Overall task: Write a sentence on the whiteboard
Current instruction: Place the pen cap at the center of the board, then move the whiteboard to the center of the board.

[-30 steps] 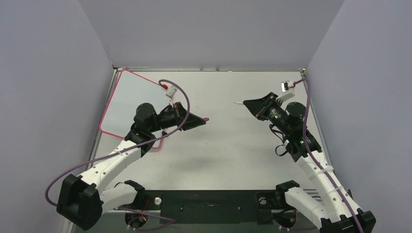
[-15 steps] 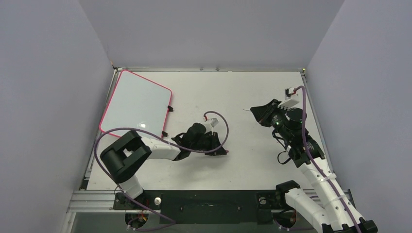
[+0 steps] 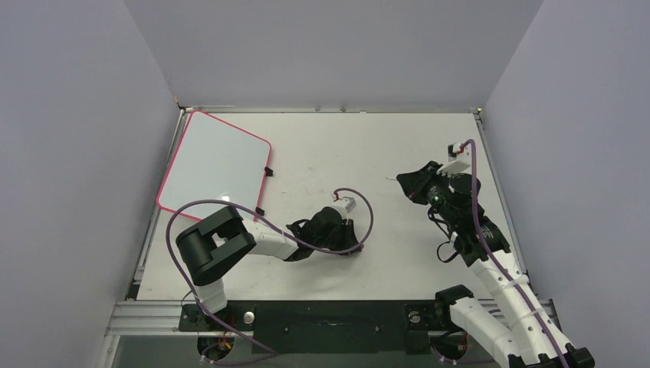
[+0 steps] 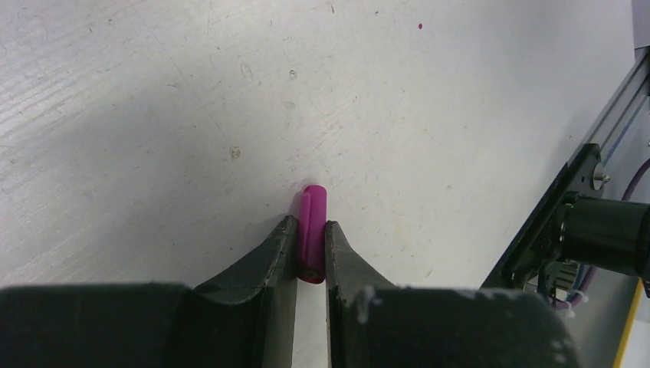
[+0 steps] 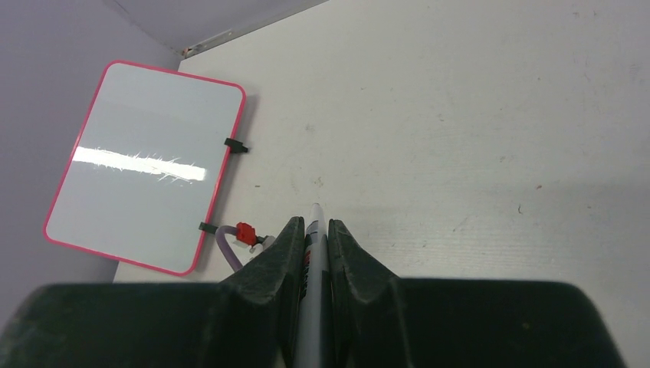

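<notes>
At the far left corner of the bench (image 3: 368, 146) the whiteboard (image 3: 218, 165) lies flat, its two black clips on the edge facing the middle. Near the front edge, about midway along, the left gripper (image 4: 310, 227) is clamped on a magenta cap (image 4: 313, 208), low over the surface. Toward the right edge, the right gripper (image 5: 310, 227) pinches a pale marker (image 5: 314, 253), its tip aimed leftward.
</notes>
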Controlling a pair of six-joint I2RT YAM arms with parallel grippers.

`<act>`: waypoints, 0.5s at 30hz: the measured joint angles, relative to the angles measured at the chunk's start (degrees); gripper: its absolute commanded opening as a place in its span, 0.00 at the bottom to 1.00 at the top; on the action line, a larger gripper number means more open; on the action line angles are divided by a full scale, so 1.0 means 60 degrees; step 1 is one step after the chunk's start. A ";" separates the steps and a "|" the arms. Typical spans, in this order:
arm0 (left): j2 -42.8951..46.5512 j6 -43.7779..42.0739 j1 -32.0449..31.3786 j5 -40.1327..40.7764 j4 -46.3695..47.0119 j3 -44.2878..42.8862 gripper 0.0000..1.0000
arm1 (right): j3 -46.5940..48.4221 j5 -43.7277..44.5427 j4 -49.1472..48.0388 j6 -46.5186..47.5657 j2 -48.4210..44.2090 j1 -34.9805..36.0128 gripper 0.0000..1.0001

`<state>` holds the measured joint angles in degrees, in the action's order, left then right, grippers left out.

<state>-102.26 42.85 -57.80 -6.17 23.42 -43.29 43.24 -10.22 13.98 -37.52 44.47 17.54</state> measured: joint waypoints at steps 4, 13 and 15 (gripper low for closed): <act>0.0004 -0.0149 -0.0160 0.0412 -0.0160 -0.0080 0.26 | -0.0004 0.0007 -0.0004 0.0069 0.0018 0.0000 0.00; 0.0601 -0.0441 -0.0168 0.1107 -0.1020 -0.0098 0.44 | -0.0004 0.0004 0.0000 0.0157 0.0153 0.0000 0.00; 0.0783 -0.0488 -0.0168 0.1239 -0.1286 -0.0098 0.45 | -0.0004 0.0004 0.0000 0.0160 0.0153 0.0000 0.00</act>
<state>-97.56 39.92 -58.81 1.26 15.70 -43.88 43.22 -10.20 13.98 -36.56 45.39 17.54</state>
